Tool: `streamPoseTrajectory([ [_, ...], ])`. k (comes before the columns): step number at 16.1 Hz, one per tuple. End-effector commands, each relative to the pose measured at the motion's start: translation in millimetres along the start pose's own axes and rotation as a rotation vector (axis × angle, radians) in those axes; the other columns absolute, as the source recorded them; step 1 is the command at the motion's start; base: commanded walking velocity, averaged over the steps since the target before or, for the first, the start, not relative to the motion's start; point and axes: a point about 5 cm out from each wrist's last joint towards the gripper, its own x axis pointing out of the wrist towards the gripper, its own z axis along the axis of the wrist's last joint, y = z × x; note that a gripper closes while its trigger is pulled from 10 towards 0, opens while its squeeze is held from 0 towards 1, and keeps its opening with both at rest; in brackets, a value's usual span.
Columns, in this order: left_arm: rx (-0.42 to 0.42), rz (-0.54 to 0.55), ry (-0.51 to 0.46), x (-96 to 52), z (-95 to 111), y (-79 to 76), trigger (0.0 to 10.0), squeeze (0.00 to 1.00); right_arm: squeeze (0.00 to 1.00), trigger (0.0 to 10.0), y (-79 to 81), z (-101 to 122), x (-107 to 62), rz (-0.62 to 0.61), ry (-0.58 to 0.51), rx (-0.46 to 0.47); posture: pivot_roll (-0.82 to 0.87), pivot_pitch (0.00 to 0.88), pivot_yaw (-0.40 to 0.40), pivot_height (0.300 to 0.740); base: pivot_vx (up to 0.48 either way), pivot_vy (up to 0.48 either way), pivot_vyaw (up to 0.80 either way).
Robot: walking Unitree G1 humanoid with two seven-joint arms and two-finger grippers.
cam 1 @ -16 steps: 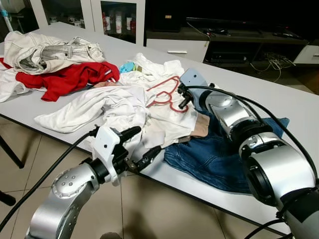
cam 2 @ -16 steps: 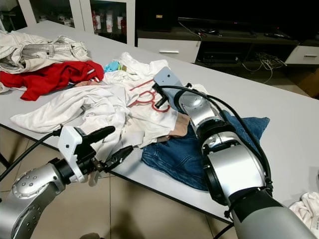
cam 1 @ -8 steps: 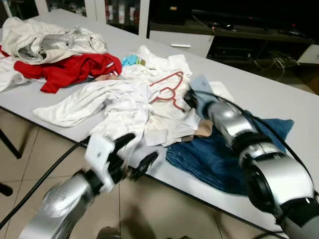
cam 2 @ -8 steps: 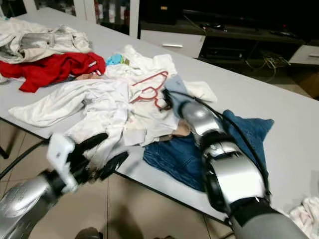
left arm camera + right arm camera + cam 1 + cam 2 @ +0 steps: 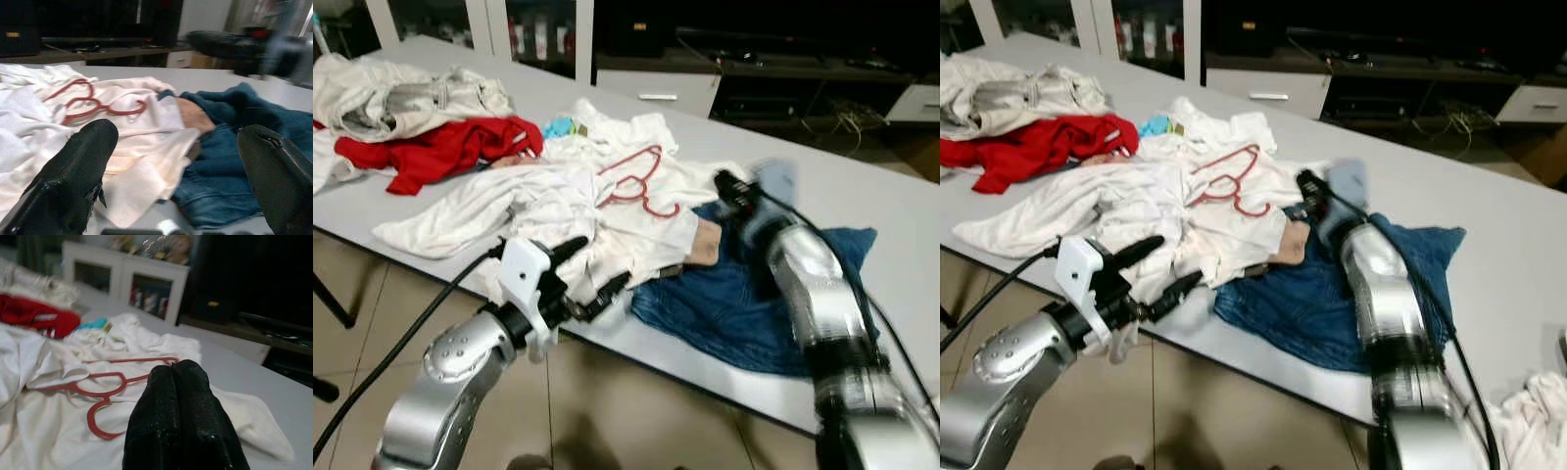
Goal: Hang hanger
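Note:
A red wire hanger (image 5: 631, 181) lies flat on a heap of white clothes (image 5: 538, 206) in the middle of the grey table (image 5: 862, 196). My right gripper (image 5: 724, 186) hovers, blurred, just right of the hanger's hook and clear of it; in the right wrist view its fingertips (image 5: 173, 377) are pressed together with nothing between them, and the hanger (image 5: 102, 387) lies beyond them. My left gripper (image 5: 597, 269) is open at the table's near edge, above the hanging white cloth. Between its spread fingers (image 5: 73, 171) the hanger (image 5: 93, 103) lies further back.
Blue jeans (image 5: 734, 304) lie under my right arm. A red garment (image 5: 440, 147) and pale jeans (image 5: 401, 98) are piled at the far left. White cabinets (image 5: 538, 29) and a dark TV stand (image 5: 783, 69) are behind the table. Another white cloth (image 5: 1528, 421) sits at the near right.
My right gripper has drawn back to the right, off the hanger's hook; the hanger stays on the clothes. My left gripper stays open by the table edge. The camera has shifted.

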Motion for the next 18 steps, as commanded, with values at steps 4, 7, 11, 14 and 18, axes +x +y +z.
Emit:
streamPoseTrajectory([
  [4,-0.045,0.176,-0.039,4.4,-7.2,19.8,10.0,0.00,0.00,10.0,7.8,10.7,-45.9,-0.069,-0.114,0.005,0.04,0.000,-0.064,0.740,0.000,0.000,0.00],
  [7,-0.139,0.281,-0.060,1.3,-16.2,26.9,10.0,0.00,0.00,10.0,30.3,2.1,-79.4,-0.072,-0.080,0.036,0.02,0.000,-0.057,0.740,0.000,0.000,0.00],
  [11,-0.123,0.304,-0.027,-5.5,-27.9,24.1,10.0,0.00,0.00,10.0,39.8,2.3,-92.1,-0.047,-0.056,0.029,0.02,0.000,-0.060,0.740,0.000,0.000,0.00],
  [14,-0.092,0.285,-0.022,-8.8,-28.6,19.7,10.0,0.00,0.00,10.0,39.5,1.9,-94.5,-0.024,-0.031,-0.008,0.03,0.000,-0.066,0.740,0.000,0.000,0.00],
  [18,-0.078,0.269,-0.029,-10.5,-27.5,11.2,10.0,0.00,0.00,10.0,41.4,1.2,-91.9,-0.009,-0.023,-0.011,0.05,0.000,-0.068,0.740,0.000,0.000,0.00],
])
